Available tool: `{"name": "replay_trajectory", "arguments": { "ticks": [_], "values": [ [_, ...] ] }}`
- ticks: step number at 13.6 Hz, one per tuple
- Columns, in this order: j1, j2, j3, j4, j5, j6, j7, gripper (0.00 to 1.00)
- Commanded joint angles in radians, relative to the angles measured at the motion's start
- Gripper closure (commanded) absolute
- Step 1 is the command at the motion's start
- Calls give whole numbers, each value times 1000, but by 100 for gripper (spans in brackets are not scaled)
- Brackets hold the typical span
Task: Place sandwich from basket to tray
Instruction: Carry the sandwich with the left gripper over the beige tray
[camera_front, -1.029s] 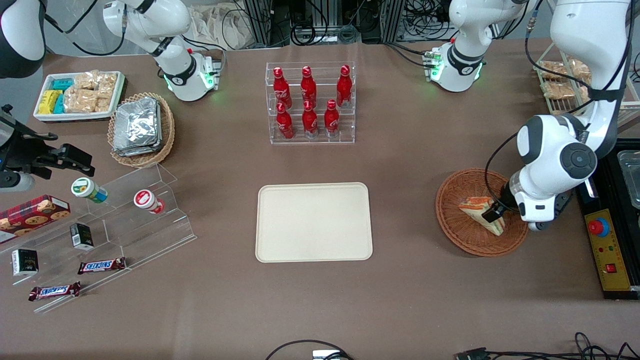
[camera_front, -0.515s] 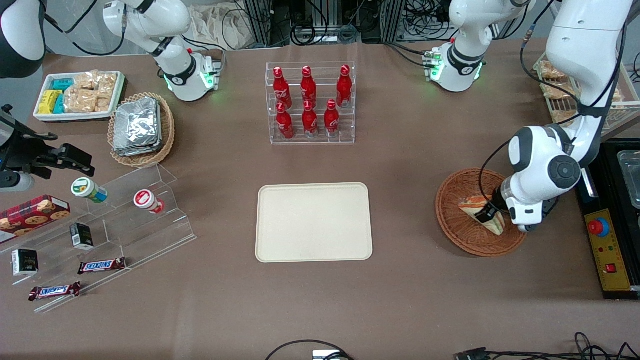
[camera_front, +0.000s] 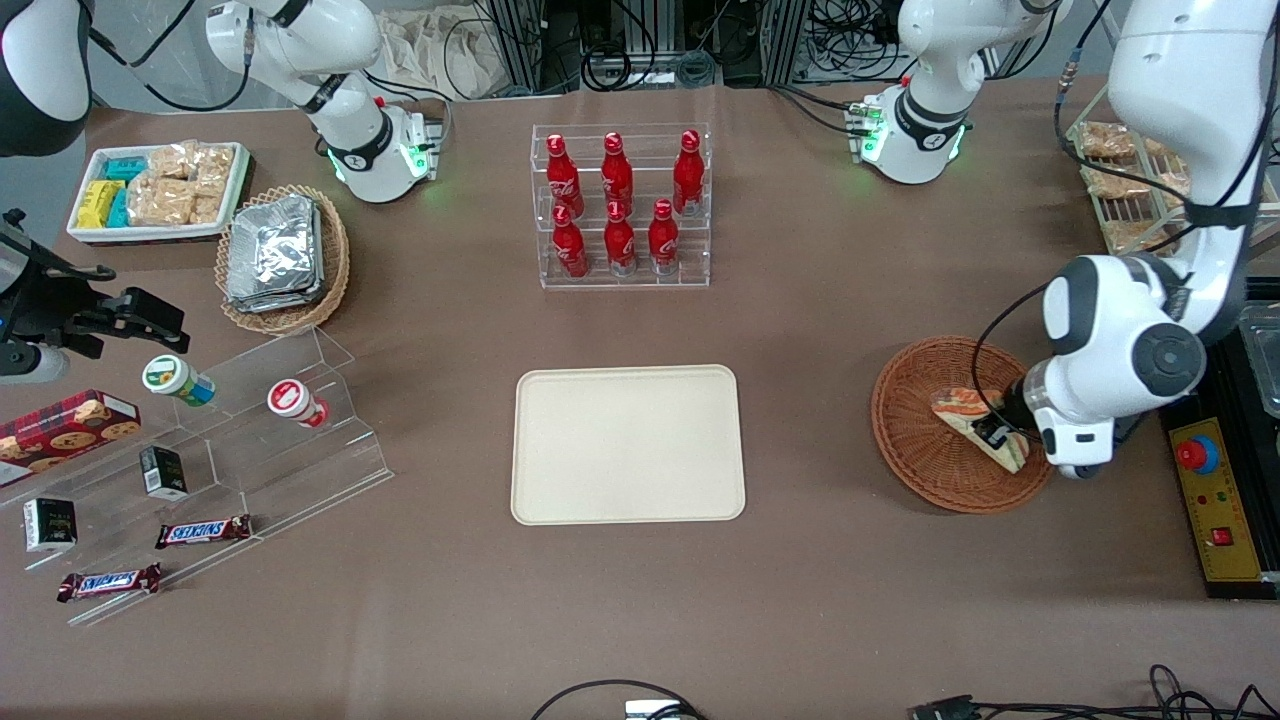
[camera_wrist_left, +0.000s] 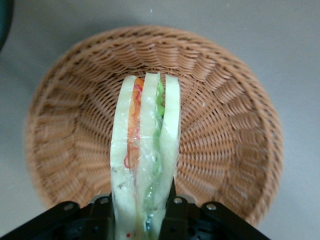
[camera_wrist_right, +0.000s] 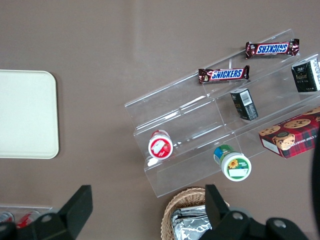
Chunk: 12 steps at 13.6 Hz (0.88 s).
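Observation:
The wrapped triangular sandwich stands on edge between the fingers of my left gripper, which is shut on its wide end. It hangs just above the bottom of the reddish-brown wicker basket at the working arm's end of the table, its point aimed toward the tray. The cream rectangular tray lies bare at the table's middle, about a basket's width from the basket.
A clear rack of red bottles stands farther from the front camera than the tray. A black and yellow control box with a red button sits beside the basket. An acrylic snack shelf and a foil-packet basket lie toward the parked arm's end.
My gripper stayed over the basket, moving only slightly as it closed on the sandwich. The sandwich has shifted and risen slightly inside the basket.

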Motion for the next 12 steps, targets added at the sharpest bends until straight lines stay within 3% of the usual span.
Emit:
{"name": "replay_trajectory", "arguments": {
  "ticks": [1, 3, 6, 9, 12],
  "values": [
    [-71, -15, -3, 222, 14, -247, -25, 100],
    [-138, 14, -10, 389, 11, -367, 10, 100],
    [-311, 70, -18, 480, 7, -355, 109, 100],
    [-496, 245, -18, 542, 14, -247, 122, 100],
    [-583, 403, -18, 605, 34, -100, 127, 100]
  ]
}}
